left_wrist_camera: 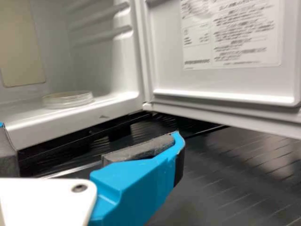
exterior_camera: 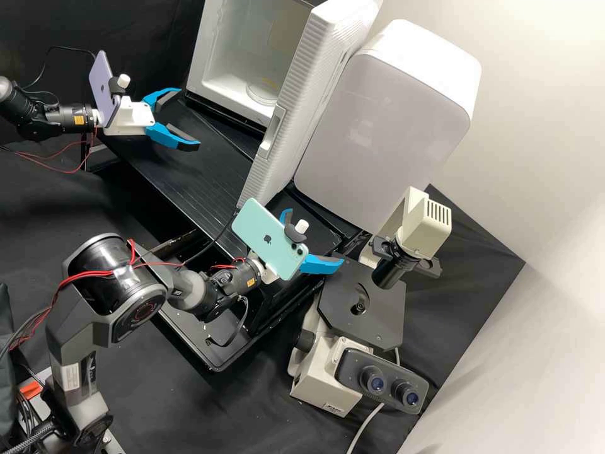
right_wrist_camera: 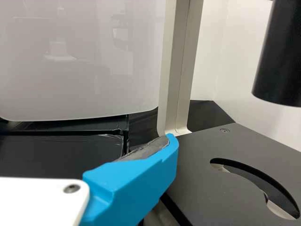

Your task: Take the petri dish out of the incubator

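Note:
The white incubator (exterior_camera: 239, 57) stands at the back of the bench with its door (exterior_camera: 302, 107) swung open. A clear, round petri dish (exterior_camera: 263, 91) lies flat on the chamber floor. In the left wrist view the petri dish (left_wrist_camera: 68, 99) sits just behind the chamber's front lip, beside the door (left_wrist_camera: 221, 52). My left gripper (exterior_camera: 171, 118) hovers open and empty over the black platform, in front of the chamber and short of the dish. My right gripper (exterior_camera: 309, 243) is open and empty, low beside the microscope stage (right_wrist_camera: 225, 165).
A large white box (exterior_camera: 384, 120) stands right of the open door. A microscope (exterior_camera: 359, 353) with a black stage (exterior_camera: 362, 302) occupies the front right. The ribbed black platform (exterior_camera: 201, 170) runs in front of the incubator. Red cables trail at the left.

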Available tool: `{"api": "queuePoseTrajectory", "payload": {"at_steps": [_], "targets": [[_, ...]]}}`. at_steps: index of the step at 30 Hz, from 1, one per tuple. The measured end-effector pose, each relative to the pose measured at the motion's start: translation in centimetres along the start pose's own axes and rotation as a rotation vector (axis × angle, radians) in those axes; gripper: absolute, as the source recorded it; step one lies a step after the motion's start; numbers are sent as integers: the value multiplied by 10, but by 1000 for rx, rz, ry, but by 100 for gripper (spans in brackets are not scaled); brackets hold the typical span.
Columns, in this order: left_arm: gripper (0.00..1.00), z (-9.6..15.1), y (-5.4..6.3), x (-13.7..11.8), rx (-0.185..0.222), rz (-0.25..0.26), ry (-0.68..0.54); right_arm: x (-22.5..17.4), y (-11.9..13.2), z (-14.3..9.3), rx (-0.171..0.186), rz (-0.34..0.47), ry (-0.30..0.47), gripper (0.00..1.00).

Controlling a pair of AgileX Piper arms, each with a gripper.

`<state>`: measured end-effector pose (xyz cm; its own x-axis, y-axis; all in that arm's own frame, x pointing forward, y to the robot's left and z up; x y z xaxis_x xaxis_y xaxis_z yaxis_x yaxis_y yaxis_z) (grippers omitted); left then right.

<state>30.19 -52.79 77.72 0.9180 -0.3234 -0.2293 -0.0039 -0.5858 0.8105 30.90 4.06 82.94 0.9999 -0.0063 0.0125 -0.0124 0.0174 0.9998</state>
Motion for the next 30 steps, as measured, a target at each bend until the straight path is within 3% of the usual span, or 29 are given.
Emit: {"api": "queuePoseTrajectory", "payload": {"at_steps": [18,30], "targets": [[100,12,10,34,16,36,-64,0,0,0,0,0,0,100],[100,-5,8,83,21,-19,-3,0,0,0,0,0,0,100]]}}
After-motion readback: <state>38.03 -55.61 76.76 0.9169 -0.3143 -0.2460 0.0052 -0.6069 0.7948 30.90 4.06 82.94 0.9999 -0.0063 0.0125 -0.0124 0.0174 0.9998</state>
